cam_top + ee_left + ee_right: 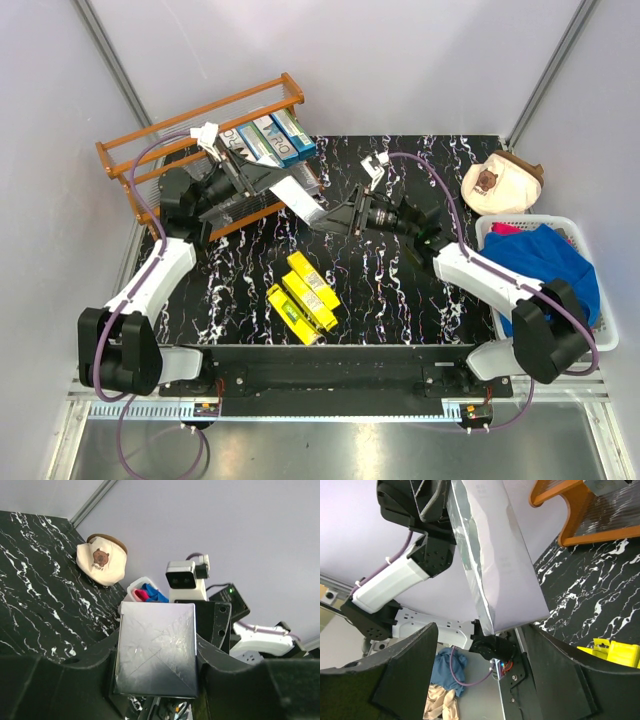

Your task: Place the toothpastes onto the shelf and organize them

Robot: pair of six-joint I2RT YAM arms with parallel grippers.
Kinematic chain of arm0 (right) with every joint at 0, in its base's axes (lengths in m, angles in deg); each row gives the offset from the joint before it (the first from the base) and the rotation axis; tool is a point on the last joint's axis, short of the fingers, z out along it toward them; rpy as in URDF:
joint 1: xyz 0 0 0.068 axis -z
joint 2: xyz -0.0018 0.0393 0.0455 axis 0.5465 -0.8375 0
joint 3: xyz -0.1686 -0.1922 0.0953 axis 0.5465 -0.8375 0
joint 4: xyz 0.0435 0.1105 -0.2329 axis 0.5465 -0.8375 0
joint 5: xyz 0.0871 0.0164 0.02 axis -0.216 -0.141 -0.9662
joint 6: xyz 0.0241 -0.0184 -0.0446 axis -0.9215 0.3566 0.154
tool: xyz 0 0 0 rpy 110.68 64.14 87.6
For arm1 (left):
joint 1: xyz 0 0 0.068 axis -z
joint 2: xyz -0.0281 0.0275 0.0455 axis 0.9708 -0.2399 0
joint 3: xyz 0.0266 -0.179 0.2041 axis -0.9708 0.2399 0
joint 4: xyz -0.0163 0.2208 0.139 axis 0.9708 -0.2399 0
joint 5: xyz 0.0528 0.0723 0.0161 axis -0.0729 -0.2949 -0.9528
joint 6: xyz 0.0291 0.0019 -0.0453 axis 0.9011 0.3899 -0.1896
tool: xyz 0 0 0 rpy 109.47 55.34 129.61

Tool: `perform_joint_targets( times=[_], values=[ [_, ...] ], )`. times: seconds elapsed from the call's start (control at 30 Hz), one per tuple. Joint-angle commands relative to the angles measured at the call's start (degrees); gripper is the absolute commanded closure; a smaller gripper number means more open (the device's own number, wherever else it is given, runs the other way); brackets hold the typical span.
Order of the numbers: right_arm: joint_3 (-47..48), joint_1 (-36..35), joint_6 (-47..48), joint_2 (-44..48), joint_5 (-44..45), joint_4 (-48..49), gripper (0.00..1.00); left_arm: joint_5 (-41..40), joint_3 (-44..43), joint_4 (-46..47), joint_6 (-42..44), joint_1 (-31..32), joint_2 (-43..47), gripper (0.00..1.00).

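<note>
Clamping a silver-grey carton (300, 198) just beside the shelf (200, 115) is the left hand (262, 182); the right hand (328, 217) is closing on the carton's other end. Some blue-teal cartons (270, 138) are shelved; three yellow cartons (305, 290) lie on the table (440, 310).

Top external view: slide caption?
Left gripper clamps a silver carton beside the shelf, open right gripper at its other end; three yellow cartons unshelved.

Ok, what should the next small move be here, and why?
Probably the right gripper closes on the silver-grey toothpaste carton. The left gripper is shut on its other end, and the right fingers stand clear of its sides, so the left gripper could then let go and leave it to the right.
</note>
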Motion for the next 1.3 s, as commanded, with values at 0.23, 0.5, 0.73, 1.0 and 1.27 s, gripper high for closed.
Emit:
perform_joint_targets(
  times=[0.23, 0.5, 0.73, 1.0, 1.27],
  values=[
    [-5.50, -0.34, -10.39, -0.70, 5.51, 19.86, 0.22, -3.55, 3.73, 22.78, -14.76, -0.12, -1.03, 0.73],
    [-4.00, -0.34, -7.66, 0.27, 9.99, 15.73, 0.28, -3.73, 4.96, 35.54, -23.65, 0.05, -4.82, 0.74],
    [-2.95, -0.34, -9.85, 0.18, 9.56, 16.87, 0.53, -3.81, 4.88, 32.38, -21.81, -0.03, -3.67, 0.73],
    [-1.89, -0.34, -6.44, 4.48, 11.23, 10.03, 0.72, -3.20, 4.61, 30.89, -20.93, -0.03, -4.38, 0.60],
    [-1.71, -0.34, -4.76, 5.45, 12.11, 5.19, 0.85, -4.33, 2.34, 7.89, -4.19, -0.03, 2.64, 0.01]
  ],
)
